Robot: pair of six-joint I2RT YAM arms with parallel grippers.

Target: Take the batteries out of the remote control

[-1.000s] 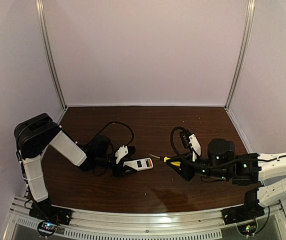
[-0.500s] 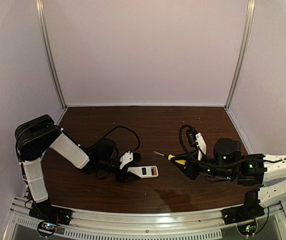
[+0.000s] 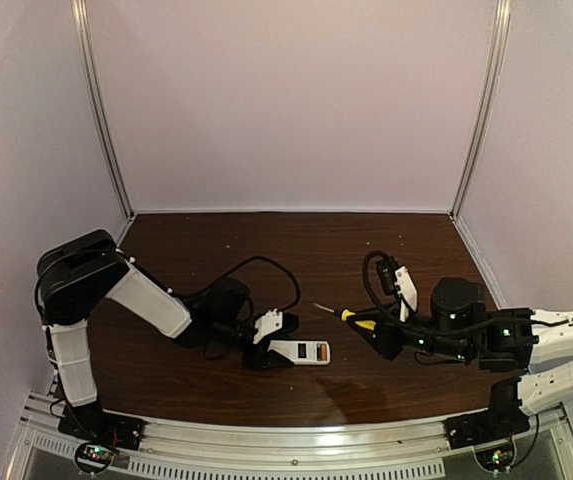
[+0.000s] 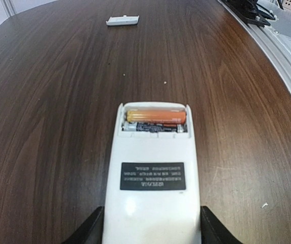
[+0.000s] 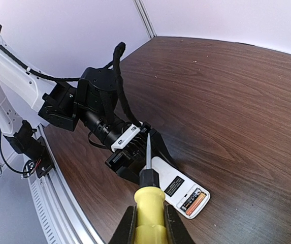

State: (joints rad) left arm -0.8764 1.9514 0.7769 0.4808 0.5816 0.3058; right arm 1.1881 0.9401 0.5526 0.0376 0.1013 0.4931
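The smooth white plastic remote control (image 4: 153, 175) lies flat on the glossy dark wood-grain worktop (image 4: 49, 101), its bay open on the orange cylindrical batteries (image 4: 155, 116). The left hand (image 3: 264, 347) grasps its sides; the right hand (image 5: 150, 226) is clenched on a yellow-handled screwdriver (image 5: 149, 201). Pale lilac walls (image 3: 286, 100) all round.

Small white cover piece (image 4: 122, 21) on dark wooden table (image 4: 59, 101); yellow-handled screwdriver (image 5: 149, 208)
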